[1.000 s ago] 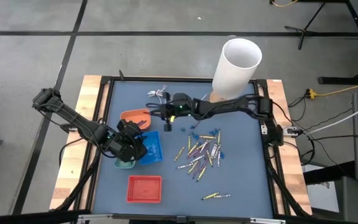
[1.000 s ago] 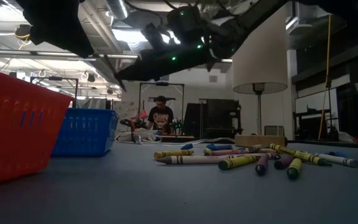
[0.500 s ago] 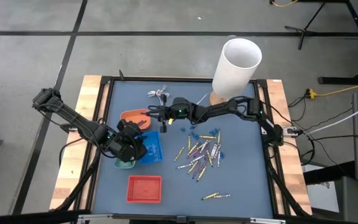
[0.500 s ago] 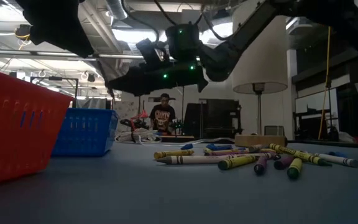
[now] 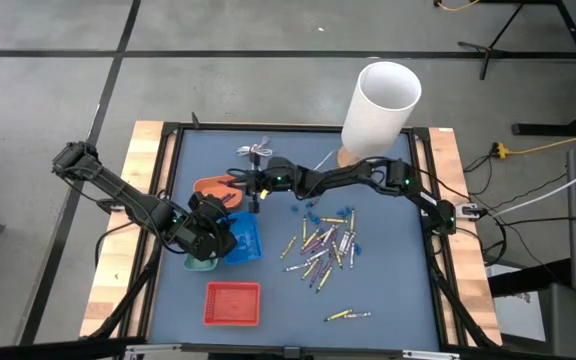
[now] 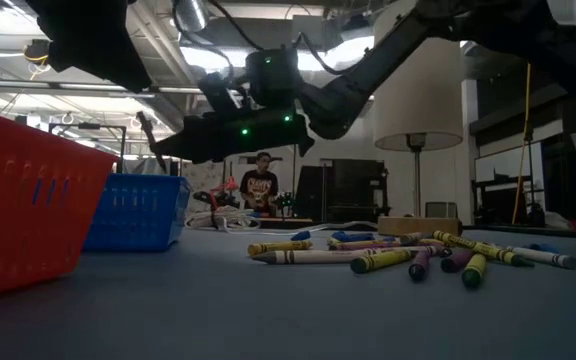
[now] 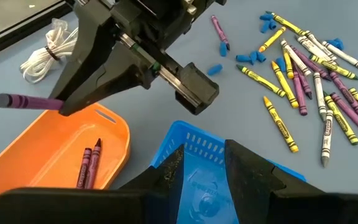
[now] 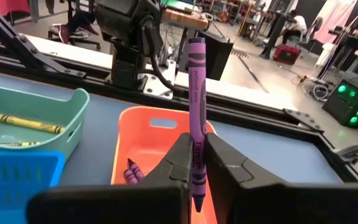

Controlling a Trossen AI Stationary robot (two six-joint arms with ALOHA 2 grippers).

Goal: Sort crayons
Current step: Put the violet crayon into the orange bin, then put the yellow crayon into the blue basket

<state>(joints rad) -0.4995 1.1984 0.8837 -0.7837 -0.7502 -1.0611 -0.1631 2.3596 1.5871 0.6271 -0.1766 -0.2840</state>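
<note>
My right gripper reaches from the table's right toward the orange tray and is shut on a purple crayon. It also shows in the left wrist view. The orange tray holds two dark crayons. My left gripper is open and empty above the blue tray. A teal tray holds a yellow crayon. Many crayons lie loose on the blue table mat. My right gripper pinches the purple crayon's lower half, near its pointed end, between its two fingers. The fingers come level from the table's right and lie across the crayon. The crayon is lifted clear, its blunt end sticking out beyond the fingers by the orange tray.
A red tray stands near the front edge. A tall white cylinder stands at the back right. A white cable lies at the back. Small blue bits lie by the pile, and two crayons lie apart at the front.
My right gripper has gone toward the table's left, a short way closer to the orange tray, carrying the purple crayon clear of the table. It has stayed shut on it.
</note>
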